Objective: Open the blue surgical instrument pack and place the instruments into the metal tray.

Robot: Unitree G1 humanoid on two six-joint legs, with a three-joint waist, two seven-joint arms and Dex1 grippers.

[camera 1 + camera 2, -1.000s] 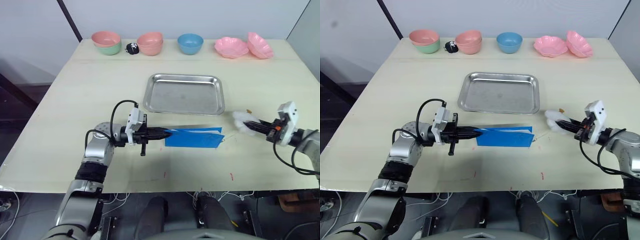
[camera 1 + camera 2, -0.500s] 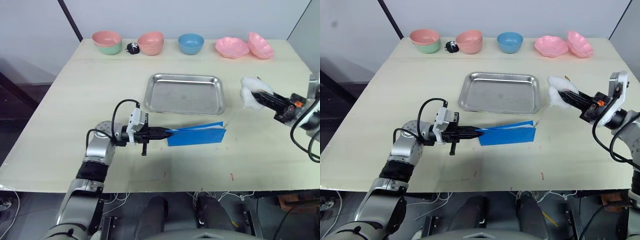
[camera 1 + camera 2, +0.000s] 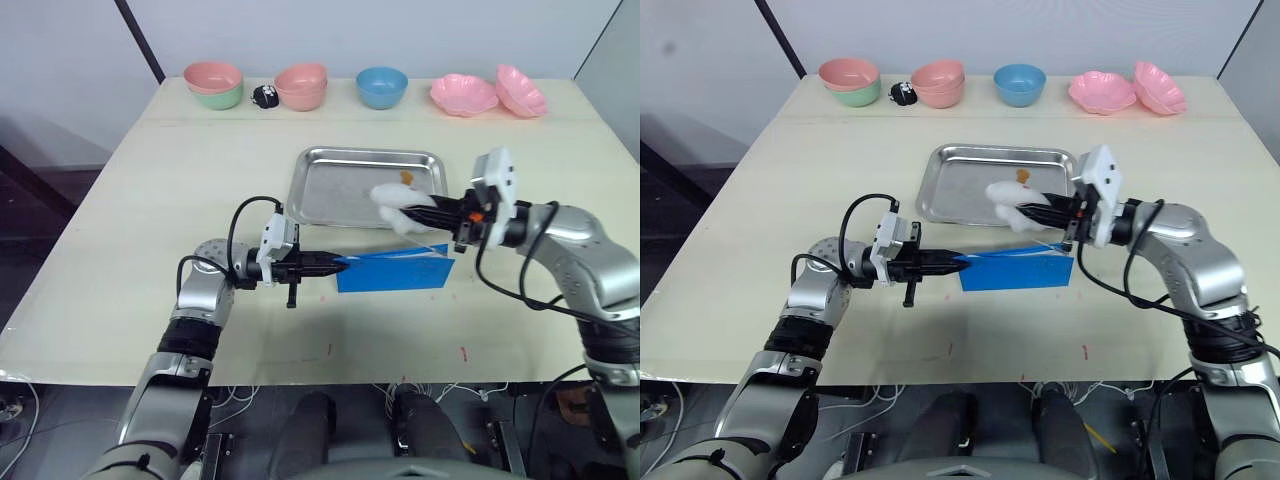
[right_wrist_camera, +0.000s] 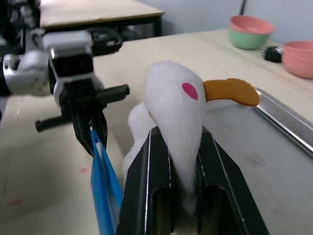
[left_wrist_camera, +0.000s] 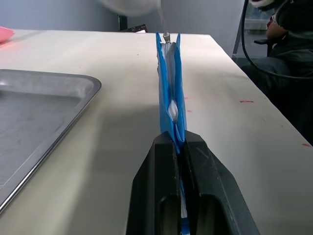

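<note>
Surroundings: along the counter's [image 3: 150,200] far edge, from ten to two o'clock, sit a pink bowl stacked on a green one [image 3: 213,85], a small black thing [image 3: 265,96], a pink bowl [image 3: 301,86], a blue bowl [image 3: 381,87] and two pink dishes [image 3: 490,93].
In the way: a white plush toy [image 3: 400,207] with an orange beak hangs over the tray's [image 3: 330,190] near right part, just above the pack [image 3: 395,272].
Pack: stands on edge just in front of the tray, long axis running nine to three o'clock, mouth towards three.
Left end effector [image 3: 334,264]: clamped on the pack's nine o'clock end.
Right end effector [image 3: 425,213]: clamped on the toy.
</note>
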